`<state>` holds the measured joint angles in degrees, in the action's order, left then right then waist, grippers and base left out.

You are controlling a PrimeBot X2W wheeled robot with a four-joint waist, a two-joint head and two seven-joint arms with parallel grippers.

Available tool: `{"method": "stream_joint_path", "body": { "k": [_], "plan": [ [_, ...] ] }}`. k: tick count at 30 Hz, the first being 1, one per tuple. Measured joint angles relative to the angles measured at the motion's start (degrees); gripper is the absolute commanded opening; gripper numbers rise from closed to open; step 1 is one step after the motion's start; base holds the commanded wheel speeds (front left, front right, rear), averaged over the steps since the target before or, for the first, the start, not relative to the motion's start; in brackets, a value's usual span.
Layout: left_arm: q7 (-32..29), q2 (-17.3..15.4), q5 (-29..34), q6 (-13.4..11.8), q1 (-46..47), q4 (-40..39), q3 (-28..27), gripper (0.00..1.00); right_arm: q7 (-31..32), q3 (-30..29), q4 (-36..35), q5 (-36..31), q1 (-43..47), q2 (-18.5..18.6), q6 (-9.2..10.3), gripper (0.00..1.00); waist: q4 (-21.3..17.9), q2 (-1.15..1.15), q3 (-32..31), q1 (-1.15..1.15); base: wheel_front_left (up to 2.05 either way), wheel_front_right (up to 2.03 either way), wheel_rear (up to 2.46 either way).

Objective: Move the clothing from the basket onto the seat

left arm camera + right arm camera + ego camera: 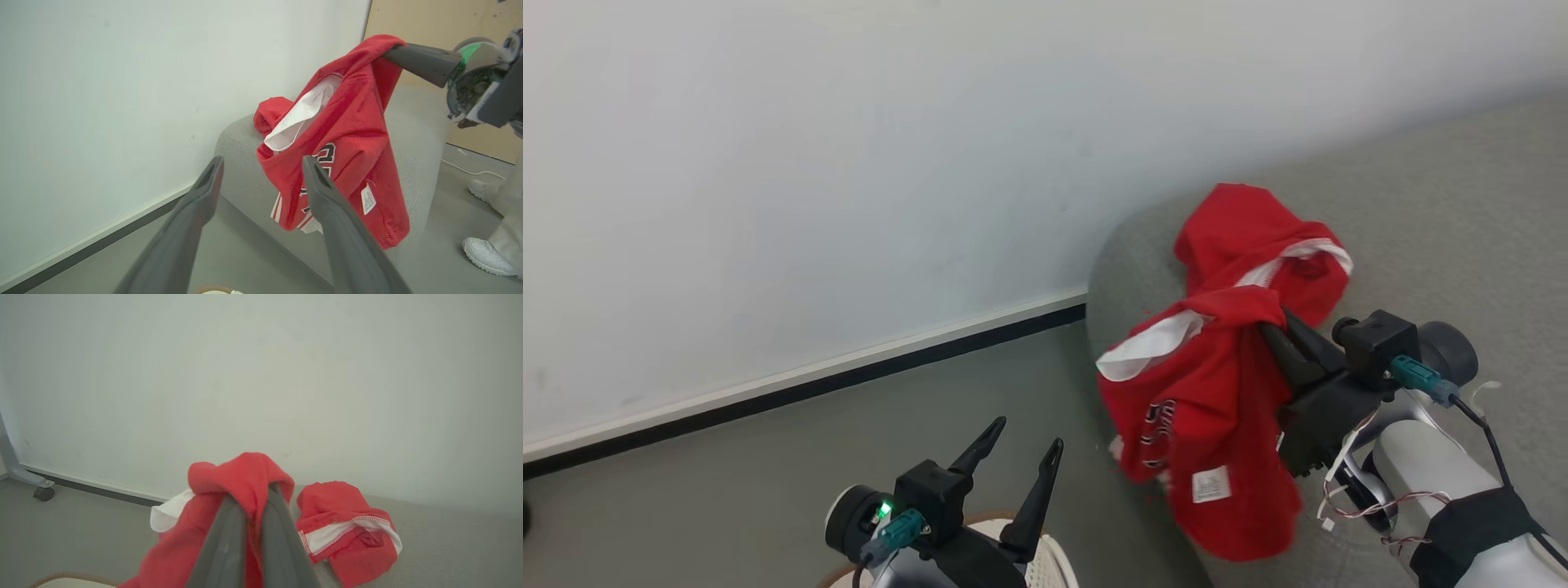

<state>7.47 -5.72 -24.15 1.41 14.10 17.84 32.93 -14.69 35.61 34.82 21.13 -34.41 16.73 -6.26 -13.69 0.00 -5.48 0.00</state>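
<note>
Right gripper [1274, 327] is clamping tight on the clothing [1209, 392], centre right of the head view, holding it at the seat [1462, 220]'s rounded edge. It's hanging lengthwise top to bottom, label end pointing down, a separate red garment lying on the cushion. Left gripper [1029, 434] is gaping wide, empty, above the basket [1058, 563] at bottom centre. Placing step, I'd say; next calls for carrying further in, then letting go.
</note>
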Motion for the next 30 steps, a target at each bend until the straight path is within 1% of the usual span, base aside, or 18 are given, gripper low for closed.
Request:
{"method": "stream_joint_path", "body": {
  "k": [10,14,17,21,24,26,30],
  "plan": [
    [1.3,0.42,0.13,-1.62,-1.55,-1.85,0.7,1.0,0.0,-0.91,-5.03,-0.48,0.29,1.25,0.26,0.0,-7.91,0.0,0.77,0.0,0.0,0.0,0.0],
    [1.27,0.85,0.73,-1.64,-1.21,-2.27,1.86,1.0,0.0,-2.26,-5.46,-0.52,-0.04,3.43,0.73,0.0,-9.68,0.0,2.0,0.0,0.0,0.0,0.0],
    [1.2,0.89,1.08,-1.64,-0.59,-2.43,2.33,1.0,0.0,-3.66,-5.5,-0.51,-2.14,4.28,0.78,0.0,-10.07,0.0,3.36,0.0,0.0,0.0,0.0],
    [1.2,0.86,1.38,-2.2,-0.07,-3.61,2.24,1.0,0.0,-6.02,-5.32,0.16,-7.76,4.33,0.78,0.0,-9.62,0.0,5.22,0.01,0.0,0.0,0.0],
    [1.12,0.68,2.68,-2.5,0.07,-5.21,2.18,1.0,0.0,-8.12,-4.83,0.93,-11.87,4.46,0.78,0.0,-8.84,0.0,6.64,0.0,0.0,0.0,0.0],
    [1.09,0.36,2.92,-2.78,0.67,-6.44,2.1,1.0,0.08,-10.63,-3.96,3.05,-14.66,4.53,0.78,0.0,-8.2,0.0,7.73,0.0,0.0,0.0,0.0],
    [0.86,-0.77,3.56,-3.46,2.5,-8.93,0.87,1.0,1.01,-13.57,-1.9,4.23,-21.18,5.97,1.23,0.0,-6.6,0.01,10.06,0.01,0.0,0.0,0.0]
  ]
}}
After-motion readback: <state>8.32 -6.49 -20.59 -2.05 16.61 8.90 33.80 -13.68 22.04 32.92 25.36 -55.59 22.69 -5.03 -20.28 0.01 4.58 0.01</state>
